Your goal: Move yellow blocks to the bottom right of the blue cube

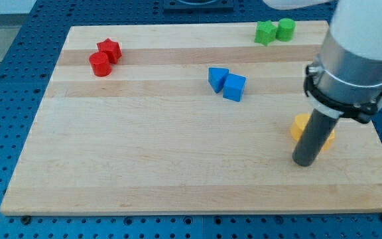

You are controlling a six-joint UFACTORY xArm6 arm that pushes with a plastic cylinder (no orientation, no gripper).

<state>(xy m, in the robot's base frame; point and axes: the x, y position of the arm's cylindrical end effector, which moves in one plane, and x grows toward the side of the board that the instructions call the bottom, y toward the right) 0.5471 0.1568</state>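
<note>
Small yellow block(s) [302, 125], shape and count possibly hidden behind the rod, sit on the wooden counter [178, 159] at the view's right, already lower-right of the blue cube [234, 87]. The tip [303, 162] is planted just below them; it has no jaws to open or close. Light, rigid, easily slid: to be pushed on a flat side.

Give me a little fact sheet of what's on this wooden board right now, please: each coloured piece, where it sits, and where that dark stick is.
board: wooden table top
red blocks: red star and red cylinder, touching, the view's top left
green blocks: green star and green cylinder, side by side, the view's top right
blue blocks: blue triangular block beside blue cube, upper middle
yellow blocks: yellow blocks, partly hidden behind rod, the view's right; shapes unclear
my tip: my tip, just below the yellow blocks
</note>
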